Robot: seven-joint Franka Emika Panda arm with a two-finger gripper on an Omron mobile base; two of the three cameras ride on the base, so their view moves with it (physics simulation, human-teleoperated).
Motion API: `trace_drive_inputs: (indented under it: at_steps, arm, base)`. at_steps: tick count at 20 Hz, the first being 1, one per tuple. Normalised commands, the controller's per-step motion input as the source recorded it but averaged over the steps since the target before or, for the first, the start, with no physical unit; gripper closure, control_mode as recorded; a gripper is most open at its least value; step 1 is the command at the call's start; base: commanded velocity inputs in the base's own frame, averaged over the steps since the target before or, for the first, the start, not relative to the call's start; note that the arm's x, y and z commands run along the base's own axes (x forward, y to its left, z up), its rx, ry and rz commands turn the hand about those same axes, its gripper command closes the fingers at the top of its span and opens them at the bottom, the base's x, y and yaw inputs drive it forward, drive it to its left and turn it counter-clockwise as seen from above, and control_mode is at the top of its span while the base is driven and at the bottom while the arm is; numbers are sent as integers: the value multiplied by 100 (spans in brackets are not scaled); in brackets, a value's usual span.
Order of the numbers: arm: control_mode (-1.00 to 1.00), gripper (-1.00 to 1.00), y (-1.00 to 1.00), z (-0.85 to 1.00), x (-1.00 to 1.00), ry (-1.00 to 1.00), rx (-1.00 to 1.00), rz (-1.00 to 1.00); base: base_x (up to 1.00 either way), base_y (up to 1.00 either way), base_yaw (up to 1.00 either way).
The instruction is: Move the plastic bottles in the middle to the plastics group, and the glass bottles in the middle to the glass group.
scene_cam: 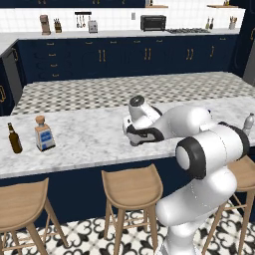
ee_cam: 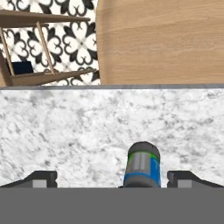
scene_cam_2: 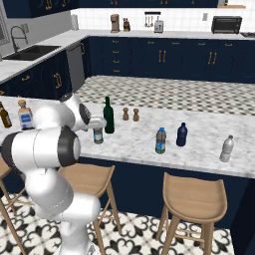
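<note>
Marble bench (scene_cam_2: 199,144) is carrying everything. I am holding my pincer (ee_cam: 112,178) wide, its fingertips (ee_cam: 41,178) standing either side of one blue-labelled water bottle (ee_cam: 142,168), not touching it. Beside that bottle the green wine bottle (scene_cam_2: 108,116) is standing upright. The second water bottle (scene_cam_2: 160,141) is sitting near the dark-blue bottle (scene_cam_2: 182,134) and greyish bottle (scene_cam_2: 227,149). The brown beer bottle (scene_cam: 14,139) and square bottle (scene_cam: 44,134) are standing together, well apart.

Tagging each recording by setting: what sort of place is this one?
A rendered home kitchen, seemingly: a marble counter with wooden bar stools beneath it, dark-blue cabinets along the back wall, and a sink at one side.
</note>
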Motion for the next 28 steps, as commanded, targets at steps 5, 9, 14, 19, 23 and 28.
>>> trace_drive_inputs:
  at_steps: [5,9,14,19,23,28]
  arm:
    - [-100,-100,0,-8,21,8,3,1]
    - [-100,-100,0,-15,4,1,4,1]
    - [-100,-100,0,-23,0,-2,7,2]
    - [-100,-100,0,-18,0,-17,12,5]
    - [-100,-100,0,-2,10,-18,12,5]
    - [-100,-100,0,0,16,-3,6,1]
  base:
    - [0,0,0]
    - [0,0,0]
    - [0,0,0]
    - [0,0,0]
    - [0,0,0]
    - [0,0,0]
